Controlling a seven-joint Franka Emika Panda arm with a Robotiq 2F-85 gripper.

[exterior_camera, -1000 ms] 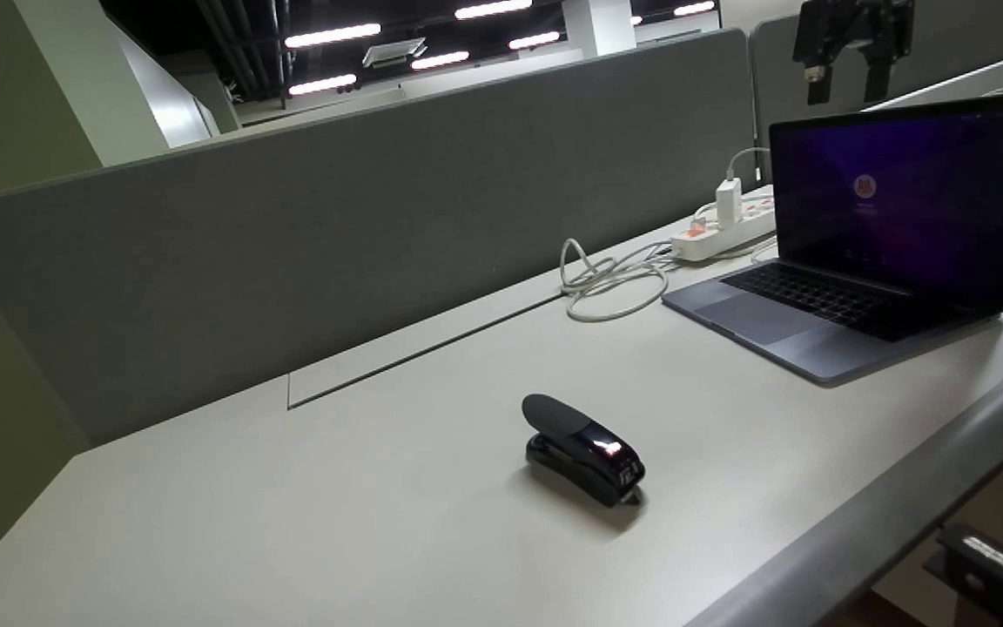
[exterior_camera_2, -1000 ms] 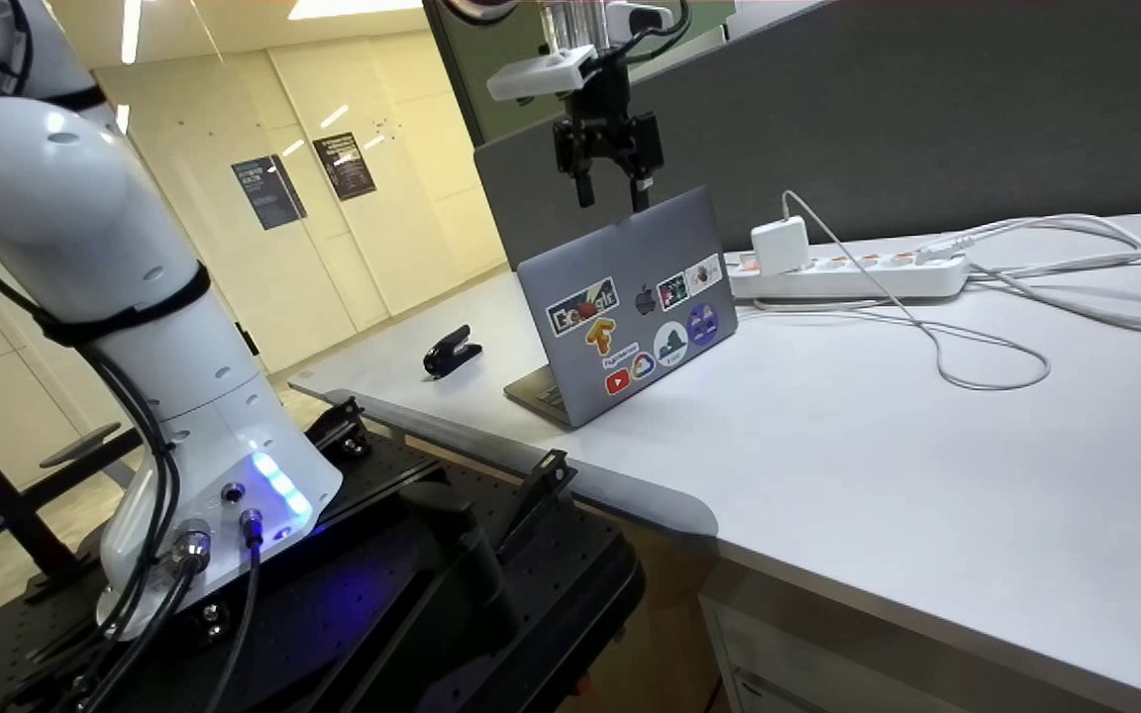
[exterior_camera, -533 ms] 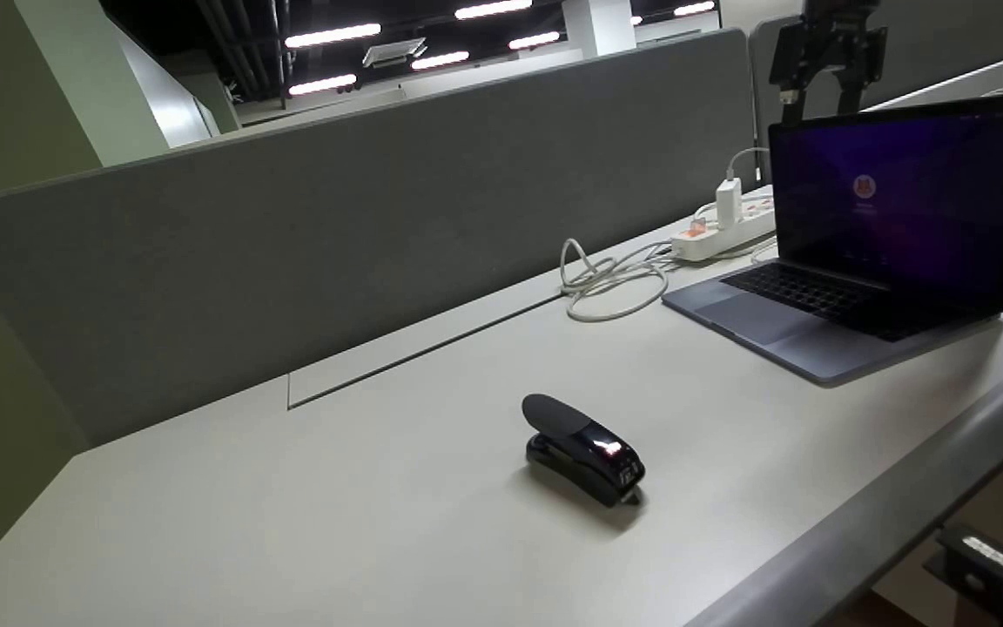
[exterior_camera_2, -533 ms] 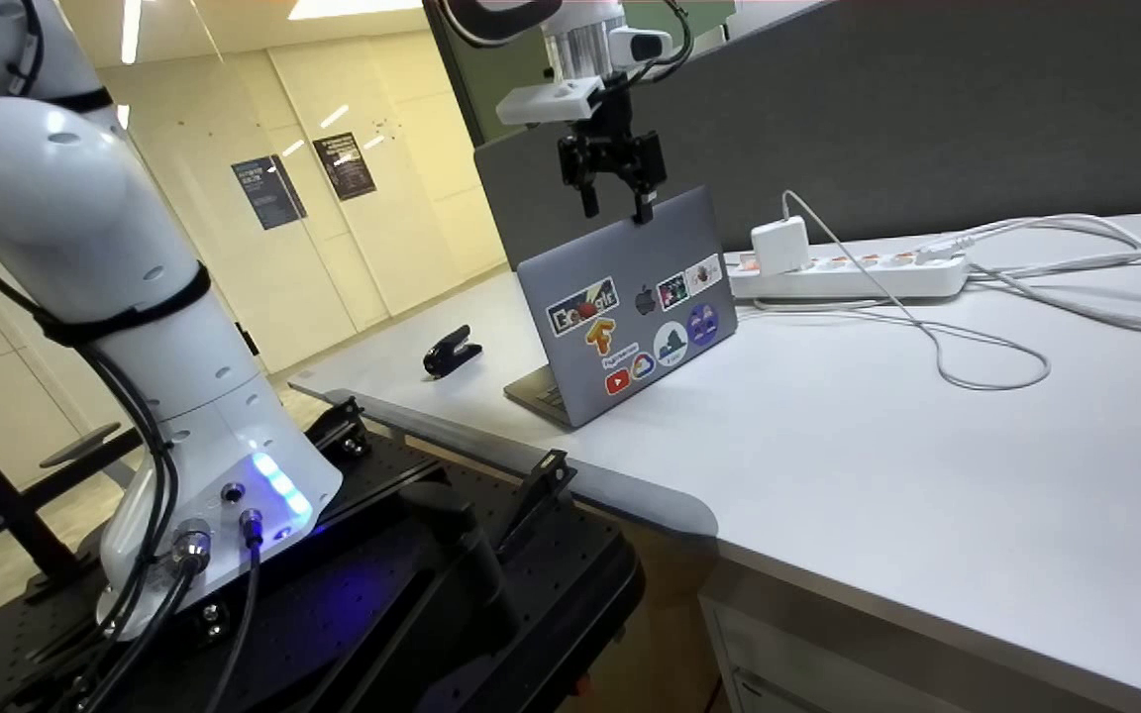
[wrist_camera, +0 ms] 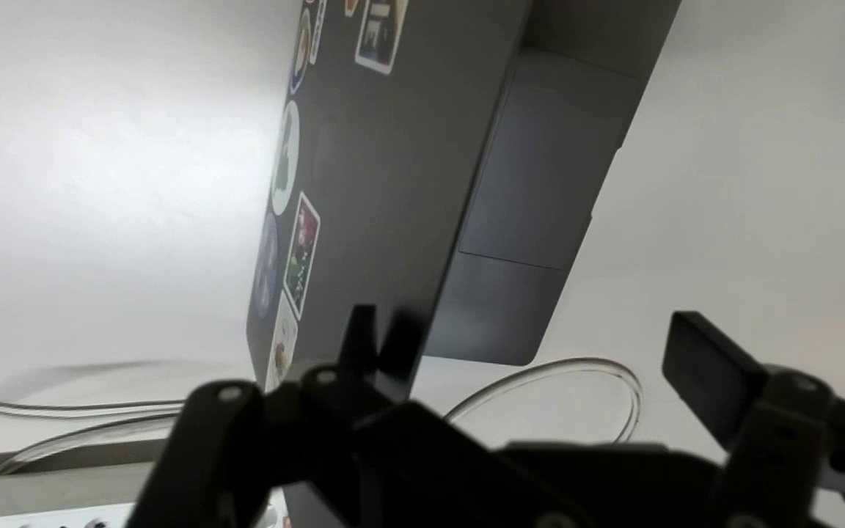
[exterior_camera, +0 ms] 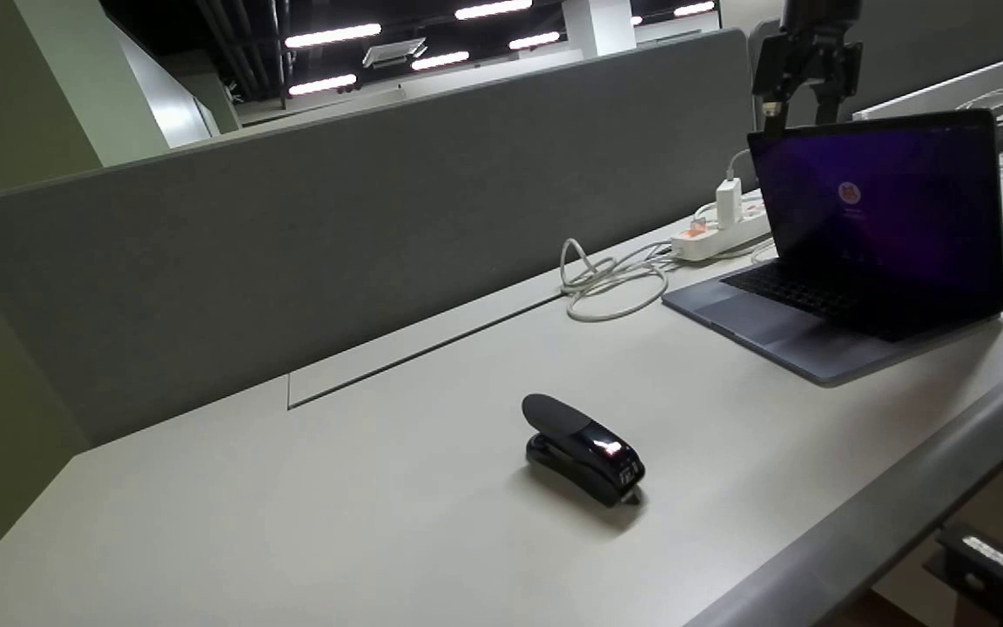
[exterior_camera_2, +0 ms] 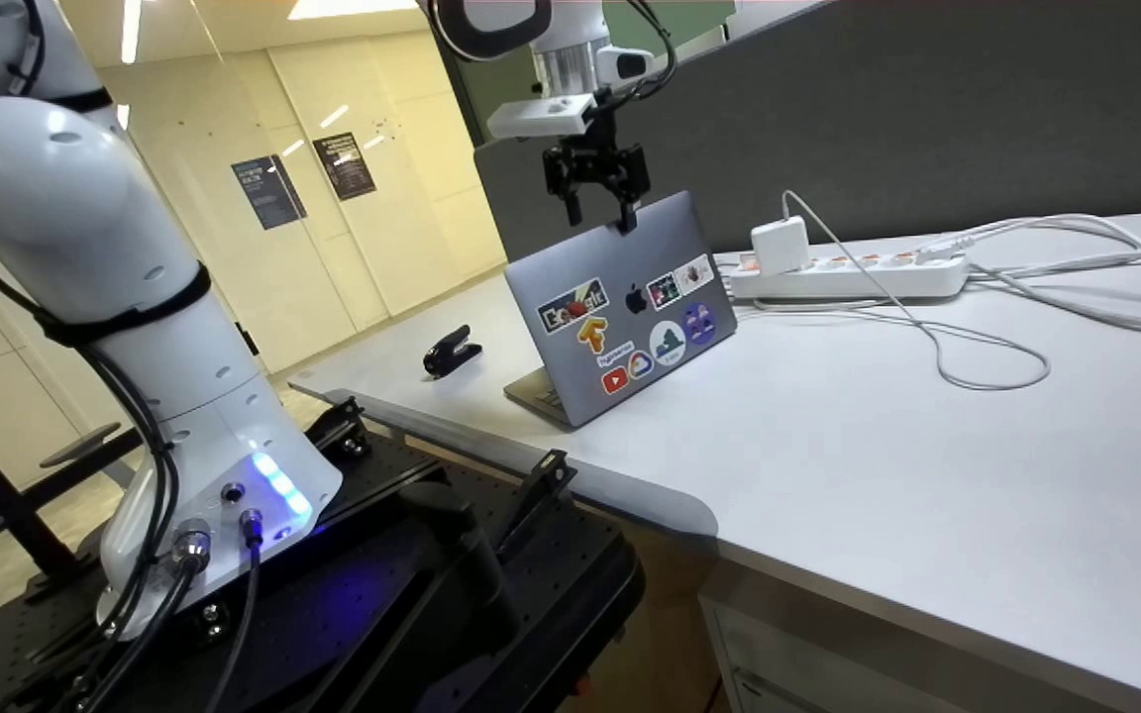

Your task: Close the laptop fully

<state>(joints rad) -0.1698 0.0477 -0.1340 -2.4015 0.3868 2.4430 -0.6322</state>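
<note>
The fingers stand wide apart, one seemingly against the back of the raised lid, near its top edge. I'd call this the pushing step; next it wants a steady sweep over and down. The laptop, at the frame's right in an exterior view, looks thin, grey, purple-screened.

Grey partition edges white desk; strip lights glow under dark ceiling; two posters hang on yellowish wall.
</note>
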